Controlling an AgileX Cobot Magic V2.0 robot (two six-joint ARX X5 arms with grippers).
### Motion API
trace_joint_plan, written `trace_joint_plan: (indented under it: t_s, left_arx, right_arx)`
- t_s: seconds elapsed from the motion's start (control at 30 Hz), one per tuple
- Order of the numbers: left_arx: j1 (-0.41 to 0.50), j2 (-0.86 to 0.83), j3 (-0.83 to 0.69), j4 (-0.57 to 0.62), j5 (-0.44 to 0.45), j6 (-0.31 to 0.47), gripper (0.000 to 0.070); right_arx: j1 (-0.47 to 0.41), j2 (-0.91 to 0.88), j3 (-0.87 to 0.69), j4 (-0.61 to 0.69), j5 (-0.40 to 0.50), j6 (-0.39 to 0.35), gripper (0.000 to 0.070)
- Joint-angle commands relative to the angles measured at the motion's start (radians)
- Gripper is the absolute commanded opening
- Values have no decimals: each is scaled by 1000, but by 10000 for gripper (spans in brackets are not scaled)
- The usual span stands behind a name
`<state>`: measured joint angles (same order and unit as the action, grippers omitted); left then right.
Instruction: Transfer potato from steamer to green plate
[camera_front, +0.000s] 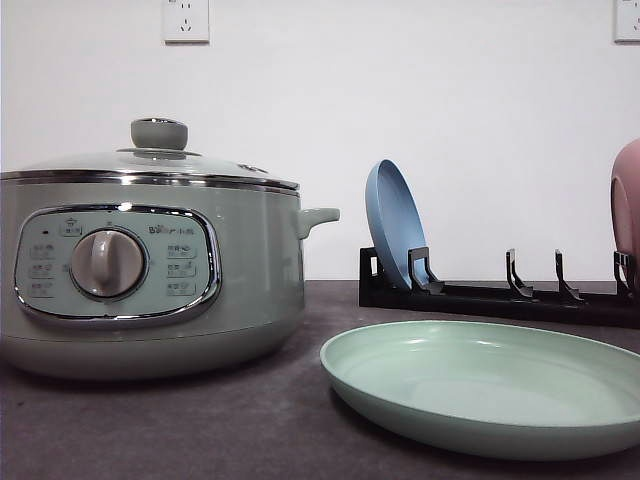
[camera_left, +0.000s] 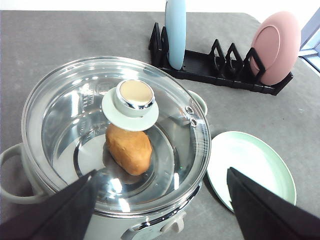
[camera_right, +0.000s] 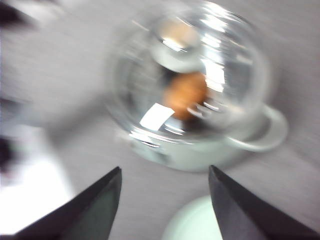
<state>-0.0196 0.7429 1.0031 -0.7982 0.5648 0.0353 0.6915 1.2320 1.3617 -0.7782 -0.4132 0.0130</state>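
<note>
In the front view, the steamer (camera_front: 150, 270) sat on the dark table (camera_front: 200, 430) with its glass lid (camera_front: 150, 160) on. Its round dial (camera_front: 108, 263) faced the camera. The green plate (camera_front: 490, 385) lay flat on the table just beside the steamer, and it had nothing on it. Behind the plate stood a black dish rack (camera_front: 500, 295). A blue plate (camera_front: 395, 225) stood on its edge in the rack, and a pink plate (camera_front: 627, 215) stood at the far end.

In the left wrist view, the left gripper (camera_left: 162, 210) hung above the steamer. Its two dark fingers (camera_left: 55, 210) were spread far apart and held nothing. One finger was over the steamer's near rim and the other was over the green plate (camera_left: 250, 165). The lid (camera_left: 115, 130) was shut on the steamer (camera_left: 30, 190), and the lid knob (camera_left: 134, 97) sat in its middle. The potato (camera_left: 130, 150) lay inside the steamer, under the glass. The dish rack (camera_left: 220, 65) held the blue plate (camera_left: 175, 32) and the pink plate (camera_left: 275, 47), well apart from each other.

The right wrist view was blurry. The right gripper (camera_right: 165, 205) was up high, looking down on the steamer (camera_right: 190, 100). Its fingers (camera_right: 95, 205) were wide apart and held nothing. The potato (camera_right: 186, 92) showed as an orange shape under the lid. A bit of the green plate (camera_right: 195, 222) showed between the fingers.
</note>
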Motion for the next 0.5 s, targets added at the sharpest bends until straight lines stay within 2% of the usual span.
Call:
trace_joint_plan:
  t_s: [0.0, 0.47]
  left_arx:
    - [-1, 4, 23, 5, 5, 5, 519]
    - [-1, 4, 23, 6, 5, -2, 519]
  right_arx:
    - [-12, 13, 16, 1, -74, 14, 344]
    - [-33, 15, 15, -17, -84, 12, 344]
